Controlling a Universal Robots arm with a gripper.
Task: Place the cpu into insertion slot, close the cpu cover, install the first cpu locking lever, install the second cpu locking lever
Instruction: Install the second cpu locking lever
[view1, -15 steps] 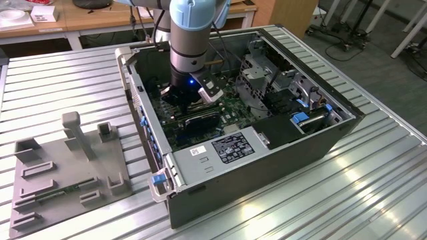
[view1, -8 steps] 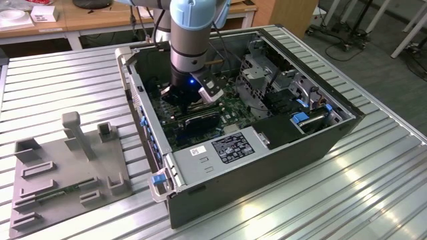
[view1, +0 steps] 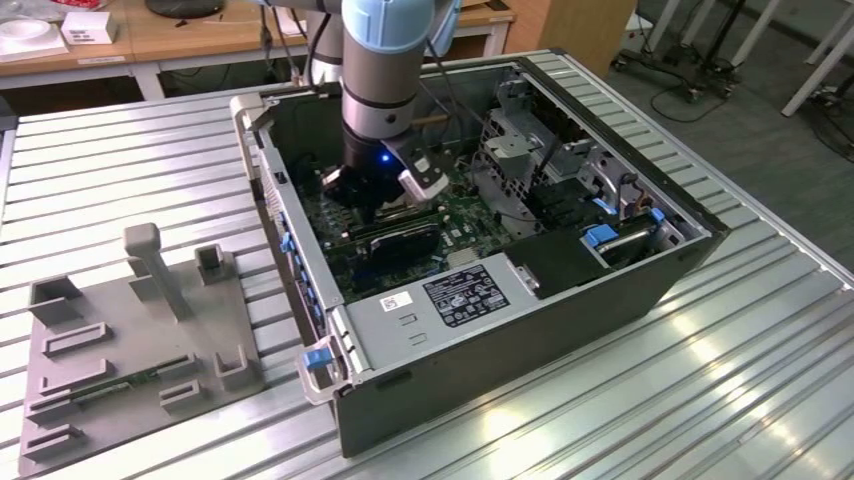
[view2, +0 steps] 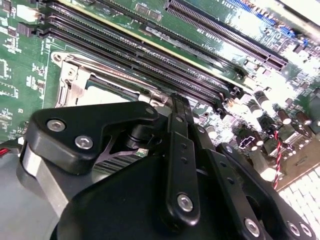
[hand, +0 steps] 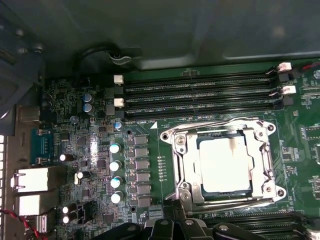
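I've got the arm down inside the open computer case (view1: 561, 290) on the slatted counter (view1: 747, 400), gripper (view1: 378, 196) low over the motherboard (hand: 75, 130). In the first wrist view the cpu (hand: 223, 164) lies flat in the insertion slot (hand: 186, 172), pale face up, and the cpu cover (hand: 264, 159) looks folded down around it, its cut-out framing the chip. Thin wire levers (hand: 220, 125) run along the frame's edges; whether either is hooked under its catch, I cannot tell. The second wrist view puts the black gripper linkage (view2: 182, 150) just beside the socket frame (view2: 75, 80), near the memory slots (view2: 150, 55). The gripper looks pressed together with nothing pinched, though its tips are hidden behind the linkage.

My worries from here: the levers are thin and springy, so a push slightly off line could let one slip off the tip and snap back. Pressing too close to the memory slots or the capacitors (hand: 115, 165) could knock them. If the cover isn't fully seated, forcing a lever could load the chip unevenly.
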